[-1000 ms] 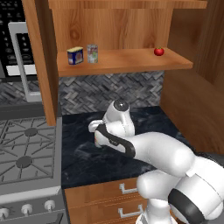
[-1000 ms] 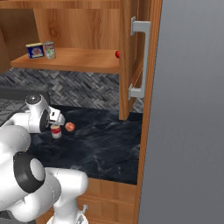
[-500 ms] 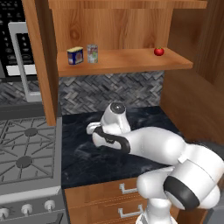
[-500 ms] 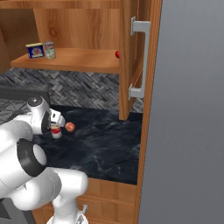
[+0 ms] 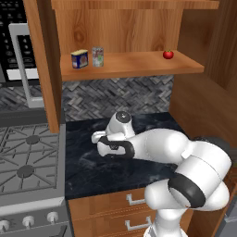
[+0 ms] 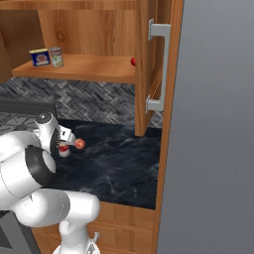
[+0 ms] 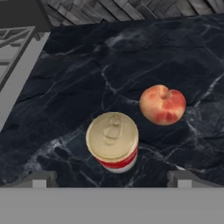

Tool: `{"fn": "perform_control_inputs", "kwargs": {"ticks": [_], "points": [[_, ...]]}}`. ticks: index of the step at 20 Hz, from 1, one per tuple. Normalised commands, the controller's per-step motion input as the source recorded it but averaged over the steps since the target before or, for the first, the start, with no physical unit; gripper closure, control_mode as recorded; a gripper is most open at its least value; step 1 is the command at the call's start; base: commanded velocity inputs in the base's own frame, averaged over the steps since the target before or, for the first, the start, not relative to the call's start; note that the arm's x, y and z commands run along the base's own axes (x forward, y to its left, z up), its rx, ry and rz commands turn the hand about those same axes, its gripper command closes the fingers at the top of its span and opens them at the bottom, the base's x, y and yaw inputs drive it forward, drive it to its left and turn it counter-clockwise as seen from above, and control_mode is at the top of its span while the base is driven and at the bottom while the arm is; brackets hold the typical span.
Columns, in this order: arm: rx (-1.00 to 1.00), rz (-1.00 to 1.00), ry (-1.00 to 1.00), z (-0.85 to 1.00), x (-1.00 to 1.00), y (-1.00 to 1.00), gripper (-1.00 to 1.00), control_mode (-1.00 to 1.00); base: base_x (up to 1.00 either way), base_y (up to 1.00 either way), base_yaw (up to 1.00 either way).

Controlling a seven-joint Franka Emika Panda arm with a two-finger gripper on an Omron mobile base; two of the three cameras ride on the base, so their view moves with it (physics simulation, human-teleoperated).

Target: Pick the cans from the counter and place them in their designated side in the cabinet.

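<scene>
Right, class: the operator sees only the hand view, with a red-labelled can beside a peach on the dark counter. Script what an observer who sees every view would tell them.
Operator: Where is the second can?
Observer: The multicoloured can stands on the cabinet shelf, towards its left end, beside a blue-and-yellow tin.
Operator: What else is up there?
Observer: A small red fruit, alone near the shelf's right end.

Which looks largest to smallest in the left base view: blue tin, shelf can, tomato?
1. Blue tin and shelf can: too alike to rank; the tin looks wider, the can slightly taller.
2. Tomato: clearly smallest.
</scene>
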Motion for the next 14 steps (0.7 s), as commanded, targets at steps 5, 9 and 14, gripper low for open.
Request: {"fn": "perform_control_inputs", "kwargs": {"ticks": [5, 9, 14], "points": [[0.00, 0.00, 0.00, -0.21, 0.17, 0.04, -1.00, -1.00, 0.00, 0.00, 0.00], [0.00, 0.00, 0.00, -0.19, 0.16, 0.05, -1.00, -1.00, 0.00, 0.00, 0.00], [0.00, 0.00, 0.00, -0.19, 0.17, 0.06, -1.00, -1.00, 0.00, 0.00, 0.00]]}}
